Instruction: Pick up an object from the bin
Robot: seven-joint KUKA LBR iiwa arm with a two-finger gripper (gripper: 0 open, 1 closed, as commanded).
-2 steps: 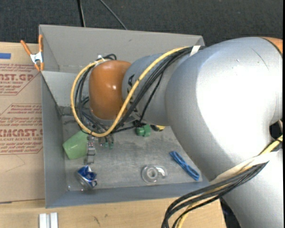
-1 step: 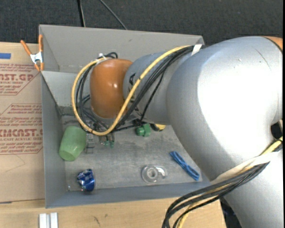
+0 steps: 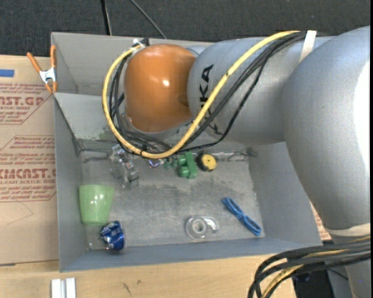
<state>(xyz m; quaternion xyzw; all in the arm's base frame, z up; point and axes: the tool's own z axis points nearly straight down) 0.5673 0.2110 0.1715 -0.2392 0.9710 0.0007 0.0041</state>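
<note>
My gripper (image 3: 125, 166) reaches down below the orange wrist cover to the bin floor at its back left, with bare floor around its tip. A pale green cup (image 3: 94, 203) lies on its side just in front and to the left of it. To the gripper's right sits a small green toy (image 3: 186, 165) with a yellow round piece (image 3: 206, 162) beside it, partly under the arm.
A crumpled blue and white wrapper (image 3: 112, 235) lies in the front left corner. A clear ring-shaped thing (image 3: 200, 226) rests near the front wall. A blue strip (image 3: 241, 216) lies at the front right. The arm covers the bin's back and right.
</note>
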